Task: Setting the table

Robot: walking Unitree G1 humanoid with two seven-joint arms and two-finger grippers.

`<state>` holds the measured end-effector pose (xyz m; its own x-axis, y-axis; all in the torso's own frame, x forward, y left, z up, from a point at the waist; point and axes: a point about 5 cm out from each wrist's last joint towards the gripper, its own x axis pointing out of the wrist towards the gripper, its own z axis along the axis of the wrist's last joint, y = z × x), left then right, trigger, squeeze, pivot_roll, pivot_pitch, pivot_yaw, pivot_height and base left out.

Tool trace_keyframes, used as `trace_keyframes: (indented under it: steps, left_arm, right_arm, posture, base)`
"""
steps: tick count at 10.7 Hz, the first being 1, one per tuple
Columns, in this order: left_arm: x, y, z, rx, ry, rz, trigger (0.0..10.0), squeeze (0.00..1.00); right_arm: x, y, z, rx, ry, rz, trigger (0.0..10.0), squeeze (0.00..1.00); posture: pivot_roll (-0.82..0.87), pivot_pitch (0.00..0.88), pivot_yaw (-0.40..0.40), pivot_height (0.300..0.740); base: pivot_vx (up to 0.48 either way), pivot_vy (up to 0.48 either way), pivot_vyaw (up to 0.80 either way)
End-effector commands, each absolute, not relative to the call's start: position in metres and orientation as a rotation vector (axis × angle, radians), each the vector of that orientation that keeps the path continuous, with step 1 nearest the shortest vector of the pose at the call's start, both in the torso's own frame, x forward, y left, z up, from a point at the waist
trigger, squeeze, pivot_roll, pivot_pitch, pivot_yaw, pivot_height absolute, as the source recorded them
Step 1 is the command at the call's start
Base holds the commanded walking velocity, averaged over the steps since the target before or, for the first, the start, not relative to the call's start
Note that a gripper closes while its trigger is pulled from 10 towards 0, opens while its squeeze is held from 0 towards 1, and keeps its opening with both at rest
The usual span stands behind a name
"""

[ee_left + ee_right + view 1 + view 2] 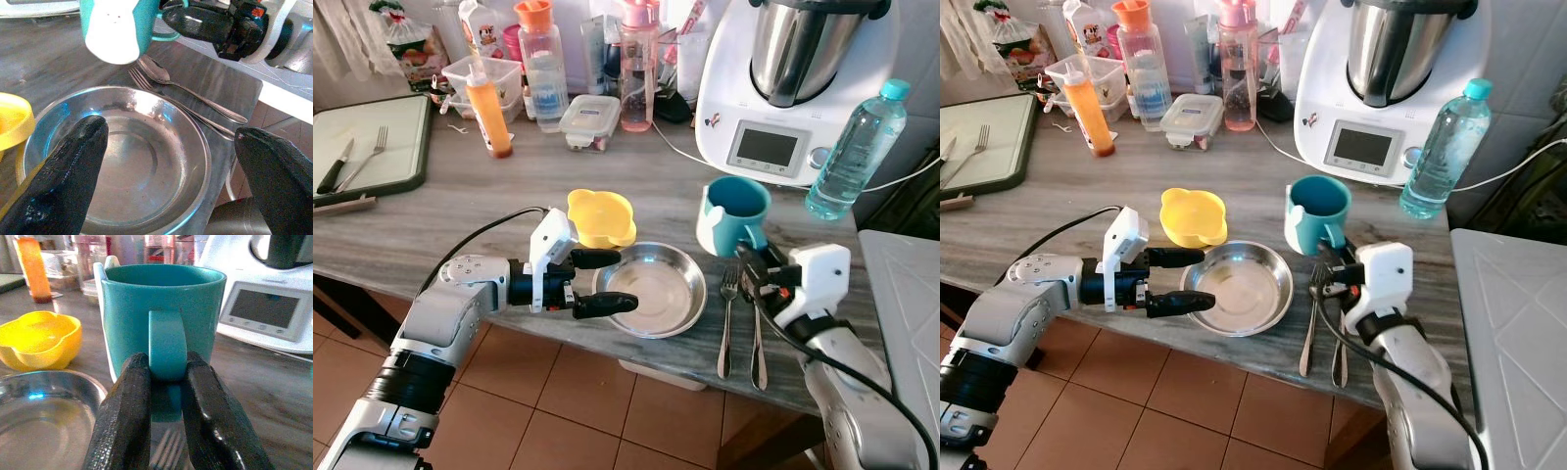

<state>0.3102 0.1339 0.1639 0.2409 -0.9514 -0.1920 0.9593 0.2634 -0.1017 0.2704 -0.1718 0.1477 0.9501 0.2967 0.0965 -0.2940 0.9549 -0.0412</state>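
Clamping the handle of the teal mug (734,211) between its two black fingers, the right gripper (166,382) holds it upright just right of the steel plate (651,289). The left gripper (602,282) hangs spread wide at the plate's left rim. Fork (727,323) and spoon (757,338) lie side by side right of the plate, a yellow bowl (600,216) touching its far-left rim.
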Motion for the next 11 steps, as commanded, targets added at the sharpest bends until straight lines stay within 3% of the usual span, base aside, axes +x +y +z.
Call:
trace_keyframes:
  steps: [1,11]
  left_arm:
    - [0.310,0.133,0.169,0.057,0.219,-1.316,10.0,0.00]
    - [0.305,0.130,0.168,0.046,0.217,-1.328,10.0,0.00]
  right_arm:
    - [0.274,-0.171,0.149,-0.024,-0.111,0.332,10.0,0.00]
    - [0.294,-0.175,0.133,-0.062,-0.092,0.378,10.0,0.00]
  posture:
    - [0.08,0.107,0.032,0.740]
    - [0.09,0.120,0.035,0.740]
  base:
    - [0.000,0.000,0.00]
    - [0.000,0.000,0.00]
